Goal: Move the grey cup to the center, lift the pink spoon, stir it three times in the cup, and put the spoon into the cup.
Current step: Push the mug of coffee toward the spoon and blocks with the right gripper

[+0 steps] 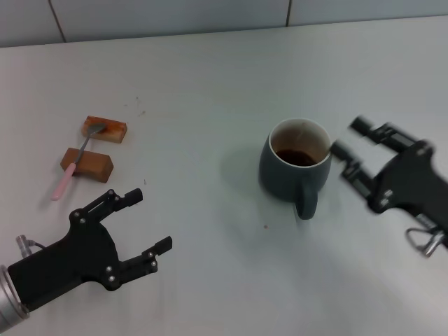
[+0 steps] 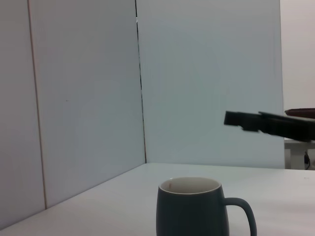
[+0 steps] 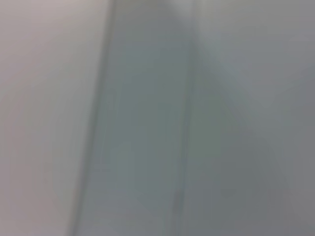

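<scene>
The grey cup [image 1: 295, 166] stands upright right of the table's middle, dark liquid inside, handle toward the front; it also shows in the left wrist view [image 2: 193, 209]. The pink spoon [image 1: 75, 165] lies at the left across two brown blocks [image 1: 87, 164], bowl on the far block [image 1: 105, 129]. My right gripper [image 1: 348, 138] is open, just right of the cup, apart from it; one of its fingers [image 2: 256, 121] shows in the left wrist view. My left gripper [image 1: 148, 222] is open and empty at the front left, in front of the spoon.
The white table [image 1: 203, 98] ends at a tiled wall [image 1: 175, 14] at the back. The right wrist view shows only a blurred pale surface.
</scene>
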{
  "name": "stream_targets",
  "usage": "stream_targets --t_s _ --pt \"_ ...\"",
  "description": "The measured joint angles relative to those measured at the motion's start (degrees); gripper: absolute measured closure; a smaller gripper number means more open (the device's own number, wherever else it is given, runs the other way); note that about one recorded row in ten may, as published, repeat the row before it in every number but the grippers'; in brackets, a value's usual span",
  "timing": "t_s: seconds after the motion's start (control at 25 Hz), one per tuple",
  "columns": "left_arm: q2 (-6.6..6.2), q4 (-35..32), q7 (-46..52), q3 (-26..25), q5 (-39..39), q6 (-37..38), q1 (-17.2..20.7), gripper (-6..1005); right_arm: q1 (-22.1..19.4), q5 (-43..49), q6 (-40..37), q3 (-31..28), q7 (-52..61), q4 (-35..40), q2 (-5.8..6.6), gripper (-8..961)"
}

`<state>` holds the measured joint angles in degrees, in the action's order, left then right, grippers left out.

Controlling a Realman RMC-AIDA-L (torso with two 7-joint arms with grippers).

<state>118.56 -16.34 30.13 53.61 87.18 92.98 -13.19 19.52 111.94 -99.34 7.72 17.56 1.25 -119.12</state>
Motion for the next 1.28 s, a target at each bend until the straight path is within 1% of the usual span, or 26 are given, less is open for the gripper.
stream_targets --t_s 0.08,0.24,0.32,0.36,0.52,0.56,0.72,0.84,1.0,1.28 --pt "0.0 0.0 0.0 0.0 0.0 0.0 0.0 158 -1.1 -2.9 0.5 -2.6 0.2 0.7 -0.06 422" --pt "0.0 0.0 0.0 0.0 0.0 0.1 0.0 158 -2.5 -7.8 4.3 -7.5 -2.0 0.4 -0.19 591" --pt "0.0 0.0 0.0 0.0 0.0 0.3 -0.1 158 -2.9 -9.0 6.8 -9.5 -2.3 0.3 -0.23 676" --pt "0.0 0.0 0.0 0.0 0.0 0.4 -0.1 158 -3.0 -9.3 9.3 -11.0 -3.2 0.3 -0.25 721" --pt "0.0 0.0 0.0 0.0 0.0 0.6 0.0 158 -2.9 -9.3 12.3 -11.4 -5.0 -0.4 -0.29 899" --pt "0.0 0.0 0.0 0.0 0.0 0.7 0.0 158 -2.6 -9.0 13.9 -10.8 -5.8 -1.6 -0.3 910" --pt "-0.05 0.0 0.0 0.0 -0.1 0.8 0.0 158 -1.9 -8.7 15.8 -8.8 -7.9 -3.6 -0.33 956" --pt "-0.06 0.0 0.0 0.0 -0.1 0.8 0.0 158 -0.9 -8.7 17.3 -6.4 -11.2 -6.3 -0.34 956" --pt "-0.09 0.0 -0.1 0.0 -0.1 1.1 0.0 158 -0.1 -8.7 18.7 -5.1 -11.7 -7.4 -0.33 955" --pt "-0.09 0.0 -0.1 0.2 -0.1 1.4 0.3 158 1.0 -8.0 22.1 -4.7 -11.7 -9.1 -0.34 954"
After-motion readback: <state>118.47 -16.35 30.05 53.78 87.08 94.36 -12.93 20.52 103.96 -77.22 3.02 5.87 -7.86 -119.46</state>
